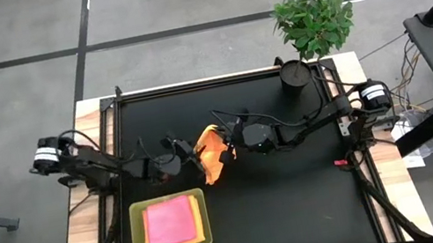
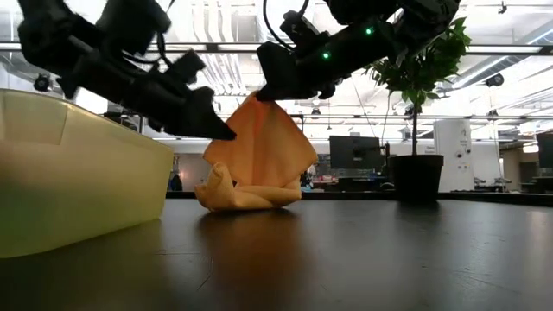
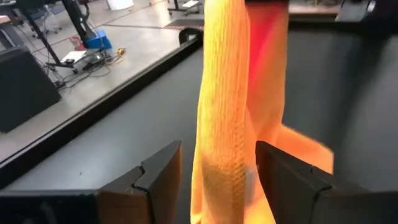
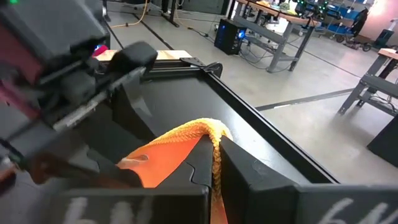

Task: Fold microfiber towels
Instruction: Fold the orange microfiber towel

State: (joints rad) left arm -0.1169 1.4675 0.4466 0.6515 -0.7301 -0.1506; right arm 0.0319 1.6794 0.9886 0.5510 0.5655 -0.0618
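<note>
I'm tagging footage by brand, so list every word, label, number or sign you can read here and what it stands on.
No readable text in any view.
Orange towel, pink towel, lime-green tray, black pot: no print or label visible.
Monitors in the background: too small to read.
White smears on the right gripper in its wrist view: too blurred to read.

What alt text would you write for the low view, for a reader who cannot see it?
The right hand holds an orange towel up by its top, its lower part crumpled on the black table. The open left hand sits at the towel's edge, with a translucent lime-green tray alongside.
</note>
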